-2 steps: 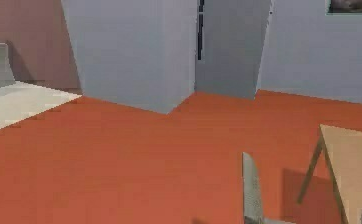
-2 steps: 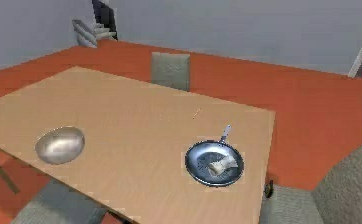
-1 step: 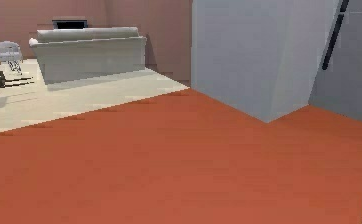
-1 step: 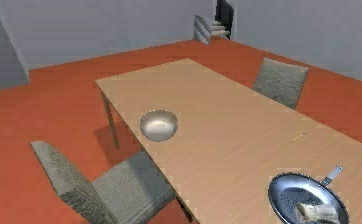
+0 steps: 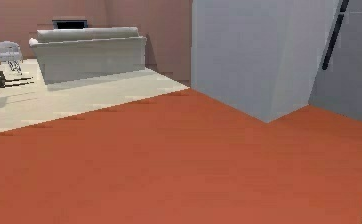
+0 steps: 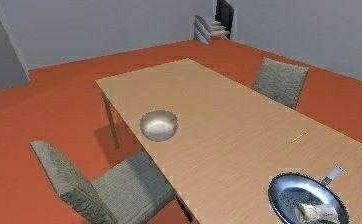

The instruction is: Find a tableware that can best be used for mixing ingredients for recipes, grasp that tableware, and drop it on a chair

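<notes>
In the forward view red floor (image 5: 169,160) and a pale sofa (image 5: 89,55) are met, while in the arm side view the metal bowl (image 6: 159,125) is seen on the desk (image 6: 234,115) near its edge, just beyond the near chair (image 6: 114,190); the pincer's state cannot be told

Pose of arm and gripper: cannot tell.

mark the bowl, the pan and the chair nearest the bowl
bowl (image 6: 159,124), arm side view, middle of its hollow.
pan (image 6: 288,192), arm side view, bare part of its inside.
near chair (image 6: 129,186), arm side view, seat cushion.
</notes>
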Available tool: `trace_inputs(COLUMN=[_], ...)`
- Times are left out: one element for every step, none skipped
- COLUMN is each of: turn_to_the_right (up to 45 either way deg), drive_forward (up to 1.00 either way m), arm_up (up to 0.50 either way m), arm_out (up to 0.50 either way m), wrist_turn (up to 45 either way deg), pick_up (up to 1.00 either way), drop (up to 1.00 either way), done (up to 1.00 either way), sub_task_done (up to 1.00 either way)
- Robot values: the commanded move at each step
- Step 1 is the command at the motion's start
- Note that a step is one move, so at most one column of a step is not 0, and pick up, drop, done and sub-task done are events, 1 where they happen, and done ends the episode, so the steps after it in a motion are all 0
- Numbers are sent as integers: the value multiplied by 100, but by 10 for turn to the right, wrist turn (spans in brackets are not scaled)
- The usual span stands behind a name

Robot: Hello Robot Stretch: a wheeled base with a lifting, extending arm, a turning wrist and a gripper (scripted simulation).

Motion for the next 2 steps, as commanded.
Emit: trace_inputs(turn_to_the_right=[0, 0], drive_forward=[0, 0], arm_up=[38, 0], arm_out=[0, 44], wrist_turn=[0, 0], pick_up=[0, 0], drop=[0, 0], done=[0, 0], sub_task_done=[0, 0])
